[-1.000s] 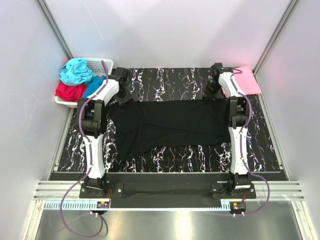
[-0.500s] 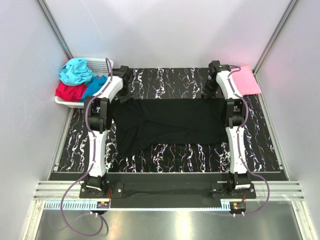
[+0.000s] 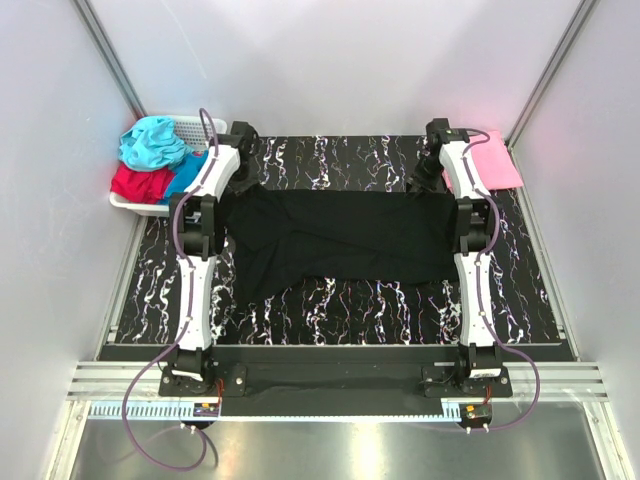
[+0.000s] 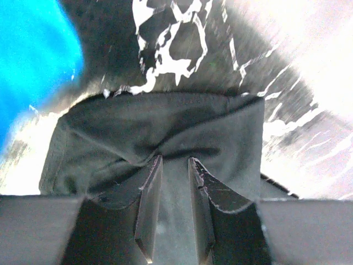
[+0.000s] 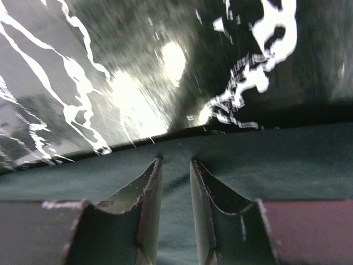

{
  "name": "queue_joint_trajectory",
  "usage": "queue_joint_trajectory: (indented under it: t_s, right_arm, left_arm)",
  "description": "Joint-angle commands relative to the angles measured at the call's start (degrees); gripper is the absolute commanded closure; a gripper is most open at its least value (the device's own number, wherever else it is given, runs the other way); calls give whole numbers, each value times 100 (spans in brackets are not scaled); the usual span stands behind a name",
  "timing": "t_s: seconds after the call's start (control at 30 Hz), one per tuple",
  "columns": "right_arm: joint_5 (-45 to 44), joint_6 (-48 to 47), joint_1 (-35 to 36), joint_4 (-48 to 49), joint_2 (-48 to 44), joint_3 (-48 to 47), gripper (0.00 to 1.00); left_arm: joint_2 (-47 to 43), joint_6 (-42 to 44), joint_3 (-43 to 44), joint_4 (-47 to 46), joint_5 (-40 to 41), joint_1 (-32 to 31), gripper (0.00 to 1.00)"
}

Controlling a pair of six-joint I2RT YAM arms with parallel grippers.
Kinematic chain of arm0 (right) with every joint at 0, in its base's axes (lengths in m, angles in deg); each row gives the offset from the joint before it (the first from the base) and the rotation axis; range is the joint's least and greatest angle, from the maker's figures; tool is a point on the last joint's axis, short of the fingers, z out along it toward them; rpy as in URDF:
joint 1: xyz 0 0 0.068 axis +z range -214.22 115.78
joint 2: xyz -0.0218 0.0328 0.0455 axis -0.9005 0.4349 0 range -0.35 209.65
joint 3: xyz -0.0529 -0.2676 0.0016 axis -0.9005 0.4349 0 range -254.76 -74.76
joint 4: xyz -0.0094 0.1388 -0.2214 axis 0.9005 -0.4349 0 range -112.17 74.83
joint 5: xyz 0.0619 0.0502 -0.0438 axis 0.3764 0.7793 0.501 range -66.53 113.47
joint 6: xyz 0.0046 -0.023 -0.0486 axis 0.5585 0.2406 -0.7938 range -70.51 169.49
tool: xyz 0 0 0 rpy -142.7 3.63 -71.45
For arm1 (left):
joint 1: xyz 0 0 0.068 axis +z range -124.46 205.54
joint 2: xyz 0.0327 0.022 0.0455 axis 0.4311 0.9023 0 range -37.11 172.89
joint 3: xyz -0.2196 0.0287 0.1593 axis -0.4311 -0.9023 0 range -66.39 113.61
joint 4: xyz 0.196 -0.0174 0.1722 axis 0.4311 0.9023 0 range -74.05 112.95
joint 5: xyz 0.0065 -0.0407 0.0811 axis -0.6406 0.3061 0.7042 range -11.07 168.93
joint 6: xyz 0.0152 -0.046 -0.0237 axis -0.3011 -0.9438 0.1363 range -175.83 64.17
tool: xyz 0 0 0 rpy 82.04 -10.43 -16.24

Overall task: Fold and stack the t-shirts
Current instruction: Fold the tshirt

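Observation:
A large black t-shirt (image 3: 340,240) lies spread across the marbled table, its far edge between the two arms. My left gripper (image 3: 245,180) is at its far left corner. In the left wrist view the black cloth (image 4: 165,121) puckers into a ridge between the fingers, with the left gripper (image 4: 175,160) shut on it. My right gripper (image 3: 428,180) is at the far right corner. In the right wrist view the right gripper (image 5: 175,161) is shut on the cloth's edge. A pink t-shirt (image 3: 495,160) lies folded at the far right.
A white lattice basket (image 3: 200,128) at the far left holds teal (image 3: 150,140), red (image 3: 140,185) and blue (image 3: 188,172) t-shirts; the blue one (image 4: 27,66) is close to my left gripper. Walls enclose the table at the back and both sides.
Both arms have reached farther toward the back and the black t-shirt's far edge has moved back with them. The right gripper's jaws are still closed on the cloth.

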State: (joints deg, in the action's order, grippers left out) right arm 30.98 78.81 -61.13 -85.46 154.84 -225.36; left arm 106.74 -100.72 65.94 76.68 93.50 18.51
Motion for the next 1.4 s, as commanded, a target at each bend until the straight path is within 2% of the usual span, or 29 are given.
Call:
queue_joint_trajectory:
  t_s: [0.0,0.17,0.27,0.43,0.53,0.57,0.63,0.77,0.87,1.0,1.03,1.1,1.23,1.37]
  right_arm:
    - [373,118,-151,550,230,-311,66]
    - [1191,56,-151,1199,389,-408,64]
    - [1341,12,-151,1621,397,-443,64]
    - [1315,-233,-151,1921,73,-522,64]
    - [1000,-471,-142,2166,-436,-321,64]
    - [894,-532,-151,2237,-568,-164,64]
    - [613,-673,-151,2395,-920,-40,64]
    - [445,-805,-151,2466,-1237,22,64]
    - [295,-840,-151,2467,-1465,180,64]
    - [-143,-797,-142,2318,-1930,628,65]
    - [-527,-753,-151,2169,-2036,907,66]
    - [-750,-639,-142,1993,-2299,1234,66]
    - [-1627,-349,-142,1702,-2730,2619,66]
    - [-1822,-94,-151,1772,-3328,3913,68]
  left_arm:
    - [143,-64,363,-542,-339,123,68]
    - [345,111,337,-1580,-1628,131,65]
    - [424,164,355,-2230,-2052,123,63]
    - [109,462,-30,-2645,-2292,96,63]
    - [-593,840,-845,-3145,-2003,-9,63]
    - [-995,928,-1076,-3399,-1688,-70,62]
    - [-1349,903,-1628,-3602,-1475,-88,62]
    - [-2053,718,-2123,-3726,-528,-88,62]
    - [-2439,648,-2501,-3883,-131,-88,62]
    - [-2704,726,-2731,-4052,-454,-88,62]
    - [-2731,674,-2696,-3947,-533,-97,62]
    - [-2775,639,-2721,-3595,-674,-115,62]
    - [-3064,551,-3143,-3095,-552,-176,62]
    - [-3293,551,-3626,-2812,-341,-185,62]
